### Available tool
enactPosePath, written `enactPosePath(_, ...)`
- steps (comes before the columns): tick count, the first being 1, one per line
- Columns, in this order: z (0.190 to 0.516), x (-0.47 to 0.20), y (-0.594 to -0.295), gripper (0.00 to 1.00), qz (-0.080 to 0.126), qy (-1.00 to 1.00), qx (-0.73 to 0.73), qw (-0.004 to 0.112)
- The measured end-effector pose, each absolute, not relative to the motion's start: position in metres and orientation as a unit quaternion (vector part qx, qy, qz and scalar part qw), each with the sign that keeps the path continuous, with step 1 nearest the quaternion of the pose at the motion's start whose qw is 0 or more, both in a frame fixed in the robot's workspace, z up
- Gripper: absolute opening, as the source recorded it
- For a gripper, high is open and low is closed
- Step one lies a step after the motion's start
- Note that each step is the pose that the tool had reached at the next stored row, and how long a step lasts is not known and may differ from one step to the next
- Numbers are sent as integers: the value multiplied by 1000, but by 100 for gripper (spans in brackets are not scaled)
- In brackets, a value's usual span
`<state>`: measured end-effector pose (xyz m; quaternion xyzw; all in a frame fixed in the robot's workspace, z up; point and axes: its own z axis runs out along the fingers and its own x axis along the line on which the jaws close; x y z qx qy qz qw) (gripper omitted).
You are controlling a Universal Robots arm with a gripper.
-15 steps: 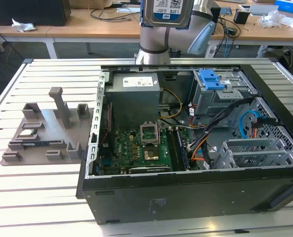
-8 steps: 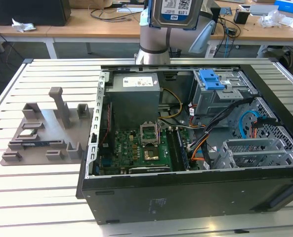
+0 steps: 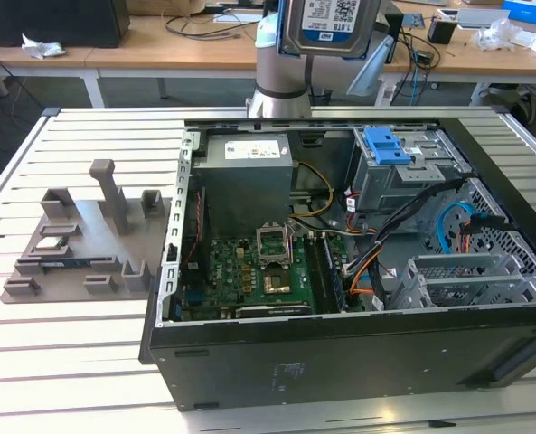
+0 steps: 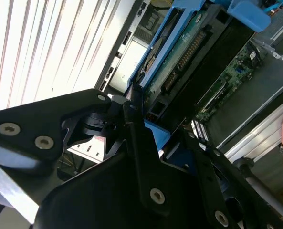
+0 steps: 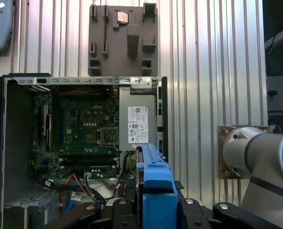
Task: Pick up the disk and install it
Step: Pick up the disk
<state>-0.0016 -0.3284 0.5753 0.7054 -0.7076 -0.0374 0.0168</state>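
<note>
The arm [image 3: 281, 86] stood raised above the open case [image 3: 340, 362]. The gripper [image 5: 153, 210] fingers [image 5: 121, 212] pinched the disk [image 3: 335, 25] edgewise, clamped on its blue bracket.

Disk [image 3: 326, 27]: bare silver metal with a glossy paper label, framed in smooth blue plastic. Computer case [image 3: 340, 362]: matt black painted shell, dull grey sheet metal within. Inside it, a green lacquered circuit board [image 3: 258, 271] and, at one o'clock, a smooth blue plastic latch [image 3: 385, 145]. Holder [image 3: 78, 244], at nine o'clock of the case: matt grey plastic. Table [image 3: 78, 362]: ribbed, satin pale metal. Arm [image 3: 281, 81]: smooth silver-grey metal.
</note>
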Motion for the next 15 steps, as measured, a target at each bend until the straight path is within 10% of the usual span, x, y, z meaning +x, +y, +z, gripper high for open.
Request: enactPosePath(15, 575, 11, -341, 37, -38, -708, 705, 17)
